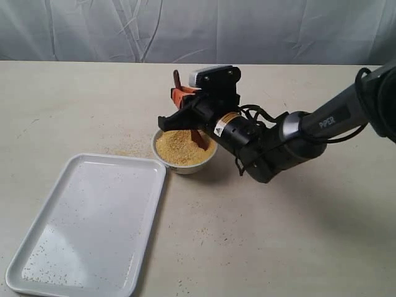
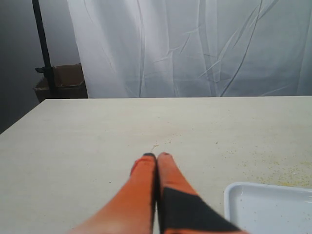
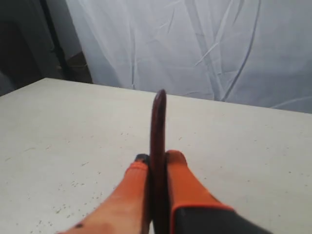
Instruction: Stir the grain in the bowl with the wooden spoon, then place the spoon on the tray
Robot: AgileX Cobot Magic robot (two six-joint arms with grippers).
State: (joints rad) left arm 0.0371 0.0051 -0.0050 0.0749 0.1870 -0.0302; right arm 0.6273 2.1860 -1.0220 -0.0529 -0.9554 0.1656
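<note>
Jaws pressed together, empty, on left gripper (image 2: 157, 157); tray (image 1: 93, 210) lies just near-left of bowl (image 1: 185, 168); over bowl, right gripper (image 1: 184, 102), arm stretched low from bowl's right, pinches wooden spoon (image 1: 200, 137) near-upright, head in grain (image 1: 178, 147).

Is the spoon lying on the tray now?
No, the right end effector holds the spoon in the grain in the bowl, apart from the tray.

You're in a lab-style test setup: a plain pale bench (image 1: 297, 247) backed by a hung, creased white sheet (image 1: 247, 31), with a black stand (image 2: 43, 48) and a cardboard box (image 2: 66, 78) behind.
</note>
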